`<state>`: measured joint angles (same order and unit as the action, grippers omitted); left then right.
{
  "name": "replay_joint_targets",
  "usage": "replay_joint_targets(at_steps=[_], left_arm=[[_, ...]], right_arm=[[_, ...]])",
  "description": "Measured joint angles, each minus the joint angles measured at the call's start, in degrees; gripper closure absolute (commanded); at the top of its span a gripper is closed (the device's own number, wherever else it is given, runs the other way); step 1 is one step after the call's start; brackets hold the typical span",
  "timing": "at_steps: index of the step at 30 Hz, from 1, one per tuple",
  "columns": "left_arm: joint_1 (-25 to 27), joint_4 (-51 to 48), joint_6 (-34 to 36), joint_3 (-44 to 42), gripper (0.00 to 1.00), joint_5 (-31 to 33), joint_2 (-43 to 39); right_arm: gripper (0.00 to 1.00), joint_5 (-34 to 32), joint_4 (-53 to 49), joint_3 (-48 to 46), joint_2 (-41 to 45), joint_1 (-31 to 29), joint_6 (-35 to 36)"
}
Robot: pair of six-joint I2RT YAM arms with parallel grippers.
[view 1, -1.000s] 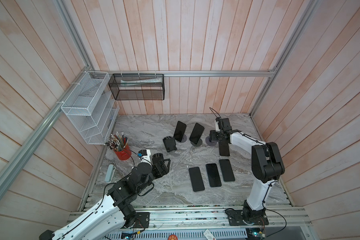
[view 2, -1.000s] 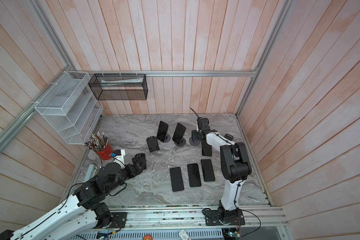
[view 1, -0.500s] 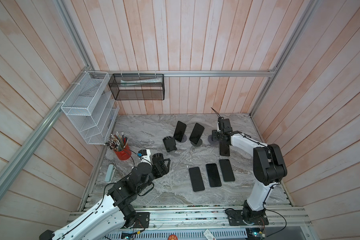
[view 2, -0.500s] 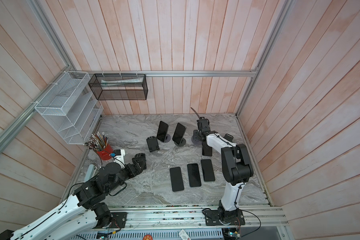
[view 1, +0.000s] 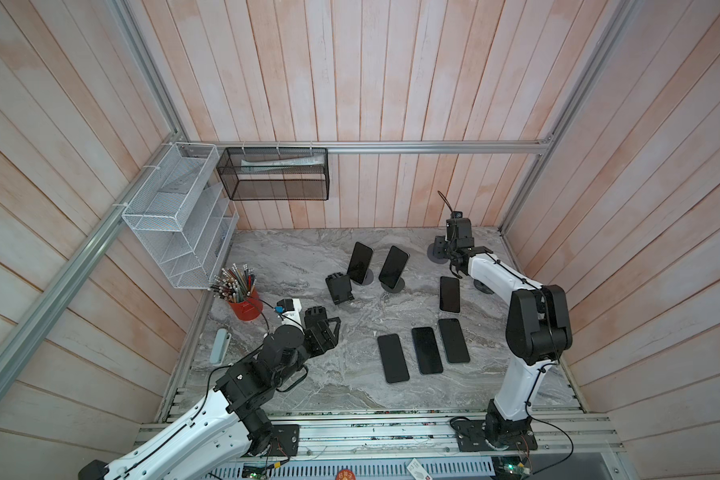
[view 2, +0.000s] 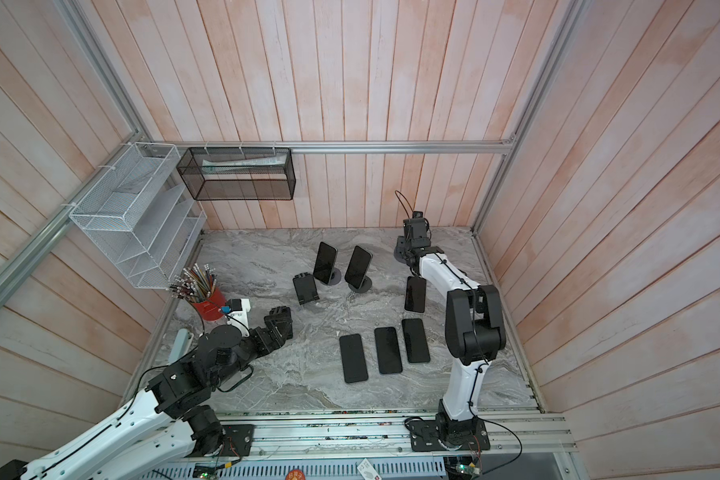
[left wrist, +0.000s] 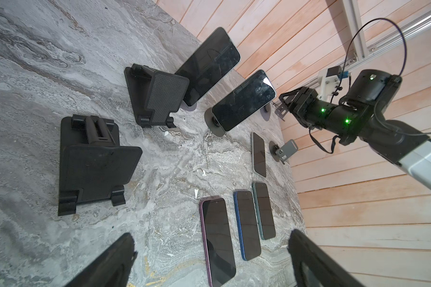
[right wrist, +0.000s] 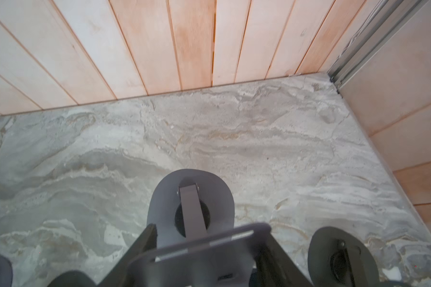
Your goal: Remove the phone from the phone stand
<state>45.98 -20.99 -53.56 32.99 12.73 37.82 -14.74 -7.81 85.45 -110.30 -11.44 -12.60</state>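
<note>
**Two phones left on stands; watch the stand under your right gripper**

Your targets are the left black-glass phone (view 1: 359, 263) and the right black-glass phone (view 1: 393, 267). Each leans on one of the round grey stands (view 1: 396, 286), close together in the middle of the back half of the grey marble worktop (view 1: 292, 257). Lift either one carelessly and you could clip its neighbour. You could also drag its light stand along if the phone does not come free cleanly, and smooth glass may slip between the fingers.

Towards the back right corner, your right gripper (left wrist: 283, 105) sits over the plate of an empty grey round-based stand (right wrist: 164, 198). Its fingers flank the plate, but you cannot tell whether they pinch it or stand clear. Pull away while it is caught and that stand could tip or skid towards the lone flat black phone (view 1: 449, 294) just in front. A low sweep could also scuff the three flat phones (view 1: 427, 350) lying in a row nearer the front edge.

Your left gripper (left wrist: 210, 234) hangs wide apart and empty near the front left.

Only the right wrist view shows the plate between the fingers; in both top views the gripper's body hides it. The left wrist view shows two bare black folding stands (left wrist: 95, 159). In a top view only one is distinct, and the other cannot be made out against the left gripper.
</note>
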Motion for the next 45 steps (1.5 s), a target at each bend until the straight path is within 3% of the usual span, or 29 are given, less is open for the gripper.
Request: replay_joint_targets(at_steps=[11,20,25,30,34,38,39,41,43,45], left_arm=[[0.0,0.0,0.9,0.0,0.02,1.3,-0.9],[0.0,0.0,2.2,0.0,0.02,1.3,0.7],[0.0,0.0,2.7,0.0,0.02,1.3,0.7],[-0.1,0.0,3.0,0.0,0.02,1.3,0.6],[-0.1,0.0,3.0,0.0,0.02,1.3,0.0],[-0.2,0.0,2.8,0.0,0.02,1.3,-1.0],[-0.2,-0.1,2.7,0.0,0.02,1.3,-1.2],[-0.2,0.0,2.4,-0.3,0.02,1.3,-1.9],[-0.2,0.0,2.1,-1.1,0.02,1.6,-2.6],[-0.2,0.0,1.6,-2.1,0.02,1.7,-3.1]], right_arm=[[0.36,-2.9,-5.9,5.5,-9.3,7.9,-1.4],[0.15,-3.0,-8.2,5.5,-9.9,7.5,-1.7],[0.14,-2.4,-10.3,4.9,-4.7,7.3,-2.2],[0.17,-1.7,-9.0,-3.7,11.2,3.6,-4.1],[0.29,-1.6,-3.0,-17.4,26.8,-7.1,-7.5],[0.49,4.1,5.3,-34.1,37.3,-15.6,-13.3],[0.55,5.2,6.3,-36.6,37.9,-16.4,-14.6],[0.81,8.1,7.9,-40.4,37.3,-18.5,-16.6],[1.0,11.1,9.1,-42.1,35.5,-20.3,-18.1],[1.0,13.6,10.5,-42.7,33.8,-21.7,-19.3]])
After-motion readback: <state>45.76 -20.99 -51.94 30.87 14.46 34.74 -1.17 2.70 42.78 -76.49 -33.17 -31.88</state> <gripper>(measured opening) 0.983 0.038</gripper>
